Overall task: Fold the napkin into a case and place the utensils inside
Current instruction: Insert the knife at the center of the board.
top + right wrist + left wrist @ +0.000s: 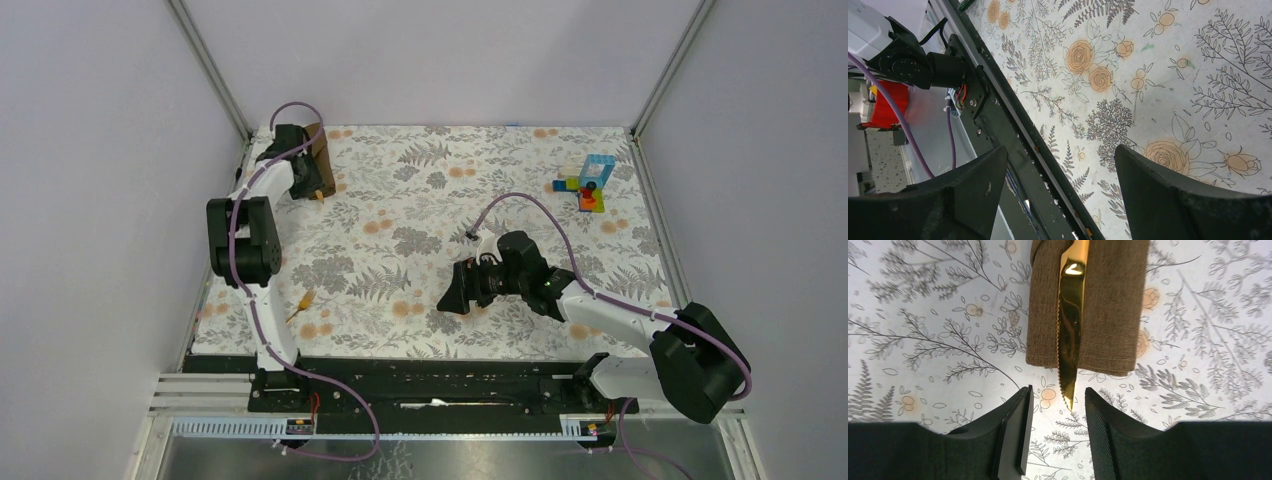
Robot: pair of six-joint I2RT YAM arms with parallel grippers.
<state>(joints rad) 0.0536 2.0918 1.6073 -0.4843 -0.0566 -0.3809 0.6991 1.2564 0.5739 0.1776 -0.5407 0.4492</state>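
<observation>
Napkin (1113,305) and knife (1071,330) just ahead of left tool (1056,390), jaws apart, blade tip between, untouched.

Napkin (1108,305): matte brown cloth with a coarse, clearly visible weave. Knife (1071,330): gold-tone metal, mirror-polished and glossy, fine serrations along one edge. Table covering (938,340): smooth printed sheet with a low sheen, coated fabric or vinyl, can't tell which. Fingers (1104,432) of the left gripper (1058,394) are matte black plastic, one inner face finely ribbed, and the right gripper (1060,150) is the same matte black, smooth-faced.
</observation>
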